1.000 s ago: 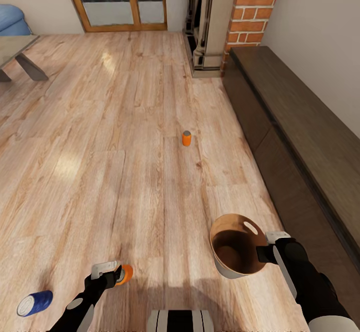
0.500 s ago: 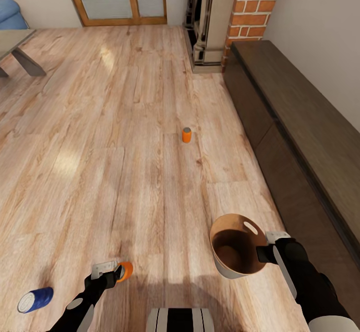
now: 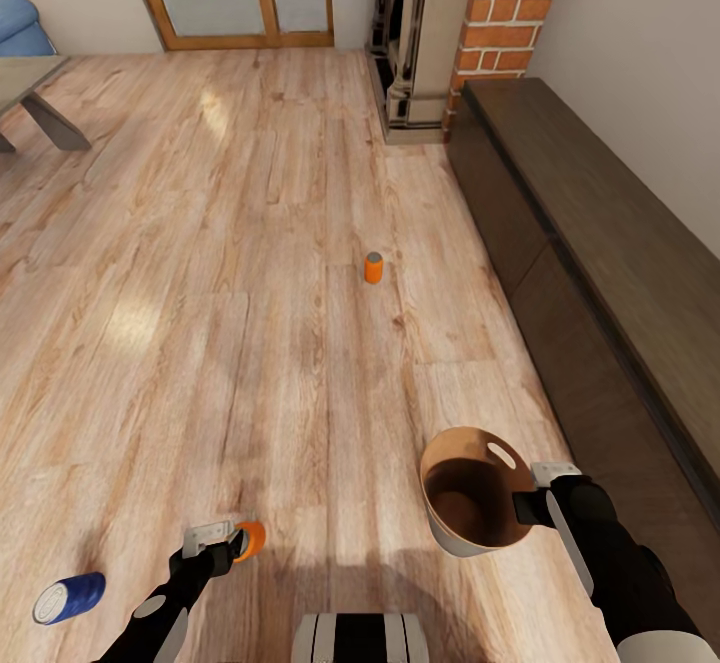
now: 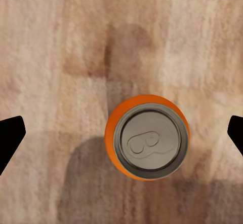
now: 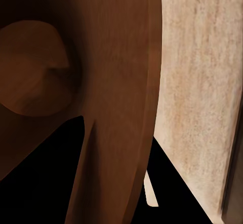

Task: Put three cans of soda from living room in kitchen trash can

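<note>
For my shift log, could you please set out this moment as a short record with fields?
setting: wood floor, dark low cabinet on the right
left pincer: open, above an upright orange can
right pincer: shut on the bin rim
bin contents: no cans seen inside
far orange can: upright, mid-floor
blue can: standing upright

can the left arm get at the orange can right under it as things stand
Probably yes. The left claw hangs open directly above the upright orange can, its fingers spread wide on either side, and nothing but bare wood floor lies around the can.
</note>
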Tool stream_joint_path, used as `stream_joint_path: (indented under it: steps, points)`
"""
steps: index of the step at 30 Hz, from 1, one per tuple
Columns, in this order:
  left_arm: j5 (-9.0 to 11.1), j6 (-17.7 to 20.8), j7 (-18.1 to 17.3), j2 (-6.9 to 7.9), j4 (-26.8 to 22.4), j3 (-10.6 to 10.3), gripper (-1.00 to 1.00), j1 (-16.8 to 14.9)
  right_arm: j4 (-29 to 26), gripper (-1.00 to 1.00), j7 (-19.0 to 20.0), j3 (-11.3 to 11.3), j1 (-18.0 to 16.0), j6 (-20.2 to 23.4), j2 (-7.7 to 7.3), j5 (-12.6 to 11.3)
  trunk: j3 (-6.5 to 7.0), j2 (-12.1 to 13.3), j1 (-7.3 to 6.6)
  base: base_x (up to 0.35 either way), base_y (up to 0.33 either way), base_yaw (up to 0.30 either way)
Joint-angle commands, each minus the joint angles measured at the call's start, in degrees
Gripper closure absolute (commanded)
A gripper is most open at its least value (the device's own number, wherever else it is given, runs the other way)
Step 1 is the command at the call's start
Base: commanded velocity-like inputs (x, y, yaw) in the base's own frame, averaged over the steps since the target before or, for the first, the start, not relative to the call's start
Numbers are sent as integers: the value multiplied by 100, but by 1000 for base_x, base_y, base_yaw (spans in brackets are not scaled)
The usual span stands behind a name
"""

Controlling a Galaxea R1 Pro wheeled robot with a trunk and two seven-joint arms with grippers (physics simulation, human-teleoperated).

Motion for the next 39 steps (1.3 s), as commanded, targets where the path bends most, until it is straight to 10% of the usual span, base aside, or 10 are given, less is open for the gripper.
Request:
stream_joint_path:
  steps: [1,39]
  points:
    - [0,3,0,0,2,-1,-100,1,0,100,5,4,-2,-1,0,-65,-18,-42,22,0,0,0]
    - [0,-1,0,0,-2,-292,-100,1,0,100,5,10,-4,-1,0,-65,-108,-242,132,0,-17,0]
